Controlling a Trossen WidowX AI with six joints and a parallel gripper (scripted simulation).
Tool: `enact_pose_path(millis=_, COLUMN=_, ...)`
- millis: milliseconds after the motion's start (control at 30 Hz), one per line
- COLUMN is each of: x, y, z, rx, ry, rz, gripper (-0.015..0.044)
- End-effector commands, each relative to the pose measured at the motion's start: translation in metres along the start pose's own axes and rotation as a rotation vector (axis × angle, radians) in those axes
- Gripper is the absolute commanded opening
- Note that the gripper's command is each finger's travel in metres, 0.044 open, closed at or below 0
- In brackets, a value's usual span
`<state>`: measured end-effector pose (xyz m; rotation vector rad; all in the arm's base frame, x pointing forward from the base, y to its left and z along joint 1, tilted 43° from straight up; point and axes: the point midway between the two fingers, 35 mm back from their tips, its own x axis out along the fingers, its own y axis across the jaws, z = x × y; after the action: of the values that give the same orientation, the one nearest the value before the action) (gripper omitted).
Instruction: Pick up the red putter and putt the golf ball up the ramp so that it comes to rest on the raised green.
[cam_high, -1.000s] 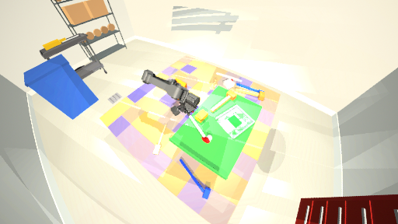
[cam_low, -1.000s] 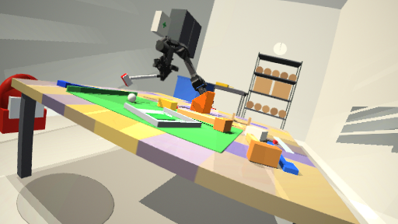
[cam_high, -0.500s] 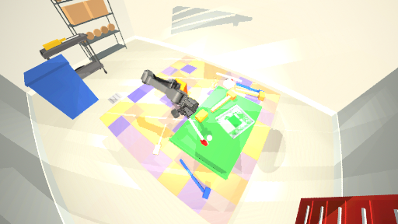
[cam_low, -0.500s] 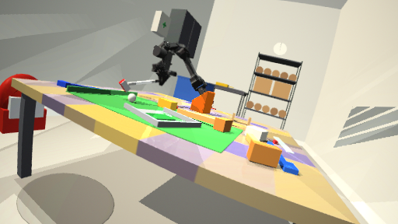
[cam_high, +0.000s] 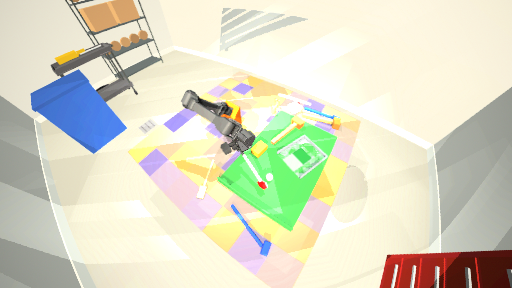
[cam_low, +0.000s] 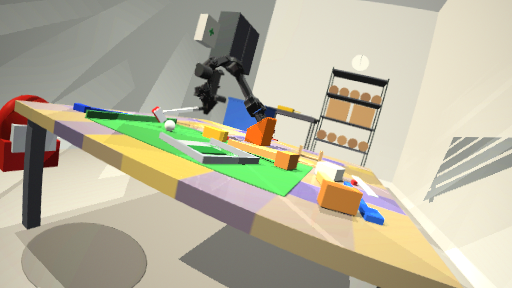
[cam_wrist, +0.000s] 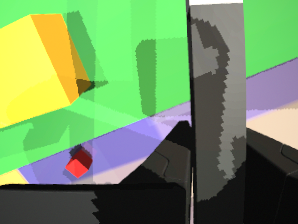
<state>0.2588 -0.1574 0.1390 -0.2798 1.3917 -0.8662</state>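
Observation:
My gripper (cam_high: 243, 151) (cam_low: 205, 108) (cam_wrist: 202, 129) is shut on the shaft of the red putter, above the mat's edge. The red putter (cam_high: 254, 170) (cam_low: 180, 111) (cam_wrist: 218, 75) has a pale shaft slanting down from the fingers to a red head over the green mat (cam_high: 285, 200) (cam_low: 280, 184). The white golf ball (cam_high: 269, 177) (cam_low: 170, 125) sits on the mat close beside the red head, with a small gap. I cannot tell whether the head touches the mat. The pale frame (cam_high: 314, 167) (cam_low: 182, 148) around the darker green square (cam_high: 302, 156) stands farther along the mat. The wrist view shows neither head nor ball.
A yellow block (cam_high: 259, 148) (cam_low: 215, 133) (cam_wrist: 35, 70) sits on the mat near the gripper. An orange mallet (cam_high: 285, 134) (cam_low: 286, 161) lies beyond it. A blue club (cam_high: 248, 230) and a white club (cam_high: 202, 191) lie off the mat. A small red block (cam_wrist: 78, 166) shows below.

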Motion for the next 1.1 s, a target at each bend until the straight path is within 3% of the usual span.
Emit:
enact_pose_path(millis=0, x=0.006, y=0.000, z=0.001, rx=-0.001, ry=-0.004, rz=-0.001, gripper=0.0000)
enact_pose_path(millis=1067, x=0.017, y=-0.027, z=-0.001, rx=0.000, ry=0.004, rz=-0.009, gripper=0.0000)
